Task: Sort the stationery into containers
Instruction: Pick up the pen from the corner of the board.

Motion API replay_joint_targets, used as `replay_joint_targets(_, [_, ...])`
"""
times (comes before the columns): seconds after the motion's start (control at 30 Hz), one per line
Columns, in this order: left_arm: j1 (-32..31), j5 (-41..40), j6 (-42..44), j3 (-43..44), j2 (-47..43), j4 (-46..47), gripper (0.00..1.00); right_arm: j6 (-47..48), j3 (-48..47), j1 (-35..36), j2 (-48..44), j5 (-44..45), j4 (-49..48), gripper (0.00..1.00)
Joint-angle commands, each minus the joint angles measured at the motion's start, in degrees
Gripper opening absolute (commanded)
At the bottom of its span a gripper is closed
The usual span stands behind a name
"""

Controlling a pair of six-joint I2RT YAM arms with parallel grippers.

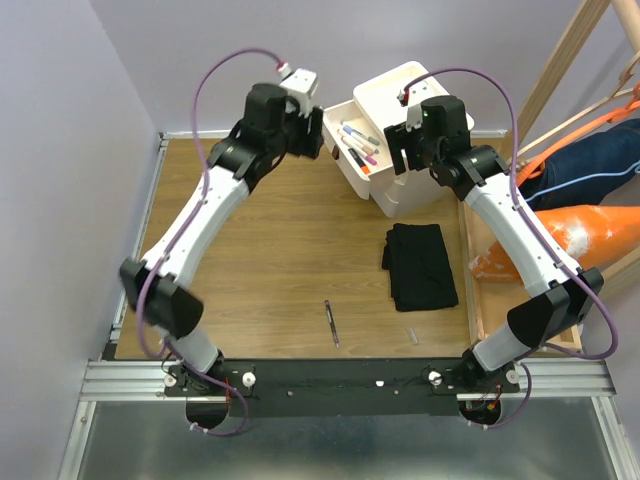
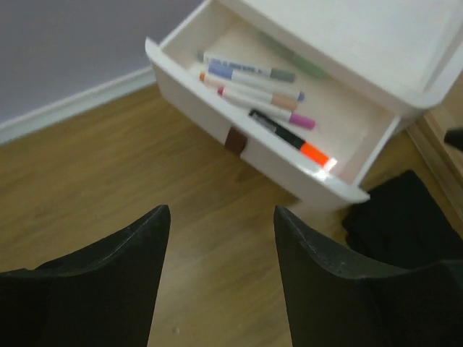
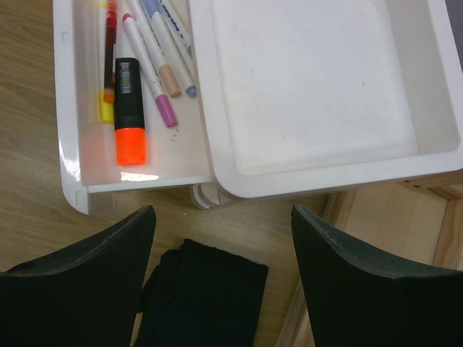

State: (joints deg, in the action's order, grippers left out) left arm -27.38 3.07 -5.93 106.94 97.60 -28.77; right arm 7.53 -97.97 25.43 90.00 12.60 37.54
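A cream-white drawer stands pulled out of the white cabinet at the back of the table. Several markers and an orange-capped highlighter lie inside the drawer. My left gripper hangs open and empty just left of the drawer front. Over the cabinet's near right side my right gripper is open too, with nothing between its fingers. One dark thin pen lies on the wood near the front edge, with a tiny pale piece to its right.
A folded black cloth lies in front of the cabinet, below my right gripper. A wooden rack and an orange bag stand past the table's raised right edge. A purple wall borders the back and left.
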Motion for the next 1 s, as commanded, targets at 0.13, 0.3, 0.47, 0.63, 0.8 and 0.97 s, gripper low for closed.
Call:
replay_joint_targets(0.13, [-3.1, 4.4, -19.2, -36.8, -18.7, -11.0, 0.58, -6.3, 4.5, -0.2, -3.2, -2.1, 1.0, 0.83])
replay_joint_targets(0.3, [-5.6, 8.3, -24.4, -48.3, -19.0, -7.0, 0.53, -7.4, 8.8, -0.2, -5.7, -5.0, 2.9, 0.82])
replay_joint_targets(0.47, [-9.5, 11.0, -26.6, -52.3, -16.0, -6.8, 0.51, -6.6, 15.6, -0.1, -9.6, -3.8, 1.9, 0.82])
replay_joint_targets(0.63, [-13.8, 14.6, -17.1, -50.8, -13.7, -7.3, 0.51, -4.2, 17.9, -0.2, -13.3, -3.4, 1.6, 0.82])
replay_joint_targets(0.8, [-16.2, 23.3, 17.7, -38.9, -9.9, -21.2, 0.57, -1.3, 20.2, -0.1, -16.1, -4.2, 1.7, 0.83])
replay_joint_targets(0.97, [-14.9, 33.0, 60.2, -37.4, -13.6, -30.6, 0.6, 1.3, 21.2, -0.1, -18.0, -5.7, 2.0, 0.83])
